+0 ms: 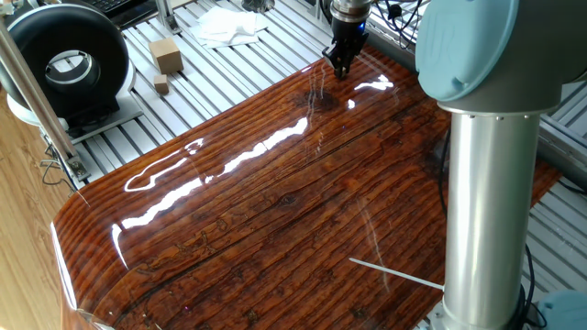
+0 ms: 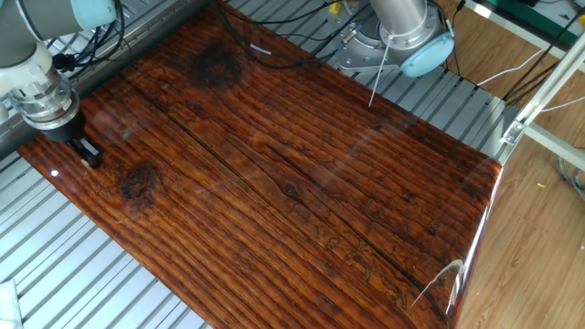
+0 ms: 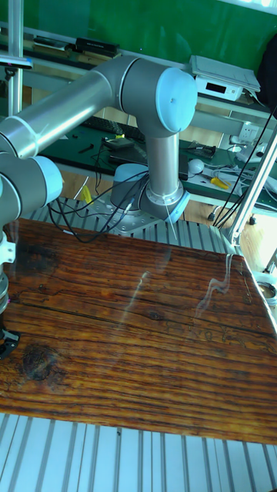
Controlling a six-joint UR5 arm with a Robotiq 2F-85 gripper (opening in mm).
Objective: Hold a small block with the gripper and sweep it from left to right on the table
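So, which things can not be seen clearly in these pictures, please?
- Small block: too small to confirm between the fingers of the pincer in either fixed view; a pale speck at most.
- Pincer grip: in one fixed view the pincer is far and dark, so open or shut is unclear.
- Tall fixed view: the left edge cuts off the pincer.
- Table: glare streaks hide some of the grain in one fixed view.

Glossy reddish-brown table with dark striped grain, black tool, silver and light-blue arm
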